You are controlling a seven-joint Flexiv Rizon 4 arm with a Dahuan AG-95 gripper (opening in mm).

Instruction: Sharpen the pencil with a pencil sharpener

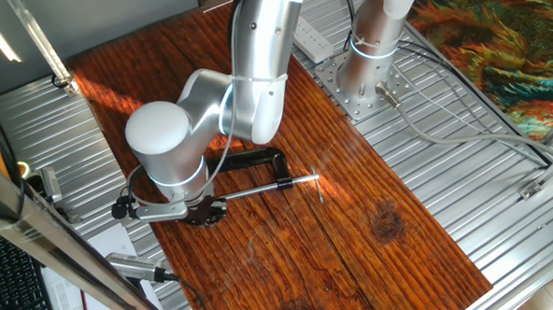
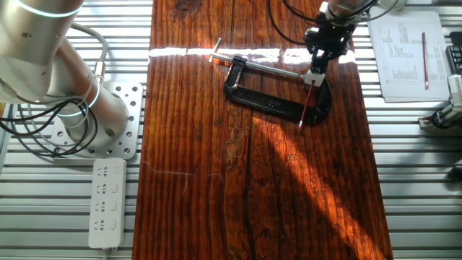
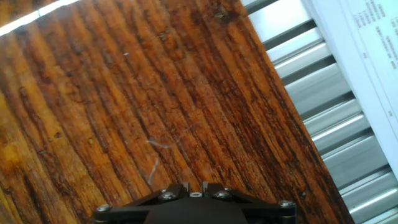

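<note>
- Gripping the pencil (image 2: 307, 105) near one end, hand (image 2: 313, 76) pinched shut on it, poised over the clamp's (image 2: 274, 101) right end on the desk (image 2: 195, 180).
- Pencil sticking out sideways from the fingertips in the other fixed view, long axis nearly level, free tip angled slightly left, close to the clamp frame.
- Pencil sharpener not clearly identifiable in any view; probably at the clamp jaw under the hand, hidden or too small.
- Next likely: aligning tip with sharpener hole, along pencil axis.
- Hand view showing desk, metal rails, printed paper and gripper fingertips.

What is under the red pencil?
The pencil juts out nearly level from the tool over the black clamp and the wooden table. The sharpener is hidden.
</note>
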